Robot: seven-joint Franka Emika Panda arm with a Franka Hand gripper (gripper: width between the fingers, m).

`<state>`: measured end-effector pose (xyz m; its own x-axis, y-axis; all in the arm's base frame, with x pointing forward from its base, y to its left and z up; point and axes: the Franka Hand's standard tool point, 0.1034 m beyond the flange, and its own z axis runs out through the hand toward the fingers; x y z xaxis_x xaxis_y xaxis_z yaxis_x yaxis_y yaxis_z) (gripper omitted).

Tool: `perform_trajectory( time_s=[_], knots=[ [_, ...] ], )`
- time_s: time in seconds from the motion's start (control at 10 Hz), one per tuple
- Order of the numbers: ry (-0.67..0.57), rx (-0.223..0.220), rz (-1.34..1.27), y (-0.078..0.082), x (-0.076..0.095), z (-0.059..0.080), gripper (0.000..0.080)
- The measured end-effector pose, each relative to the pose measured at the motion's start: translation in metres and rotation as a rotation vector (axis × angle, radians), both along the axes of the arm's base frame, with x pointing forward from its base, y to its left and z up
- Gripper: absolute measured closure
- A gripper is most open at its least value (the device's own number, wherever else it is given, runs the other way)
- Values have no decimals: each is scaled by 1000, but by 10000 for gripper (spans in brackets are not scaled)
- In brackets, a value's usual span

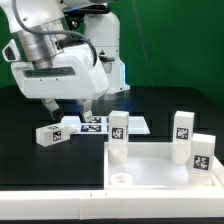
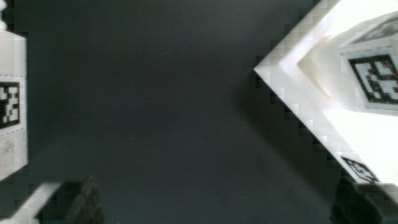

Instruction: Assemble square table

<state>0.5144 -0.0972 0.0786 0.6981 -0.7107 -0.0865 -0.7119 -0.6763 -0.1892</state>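
Black table [image 1: 30, 170], marker board [image 1: 100, 126] nr legs [image 1: 118, 135]

This is a robotics lab bench. A green backdrop [image 1: 170, 40] hangs behind a black table [image 1: 30, 160], and a white robot arm [image 1: 60, 50] stands over it. Black-and-white square tags mark the white legs [image 1: 118, 135], and a marker board [image 1: 105, 125] of such tags lies flat on the table.

**Jaws wide over the black table**

I see my gripper [image 1: 68, 111] hanging open above a lying leg [image 1: 57, 132]. The marker board [image 1: 113, 126] lies just behind. Three legs [image 1: 118, 138] stand upright around the tabletop [image 1: 160, 172] at the exterior view's right
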Motion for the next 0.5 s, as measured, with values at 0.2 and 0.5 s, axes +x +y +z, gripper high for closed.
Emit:
perform_trajectory(
  time_s=[0.2,0.5],
  knots=[
    [0,0,0,0,0,0,151],
    [97,99,26,15,-22,-9,151]
  ],
)
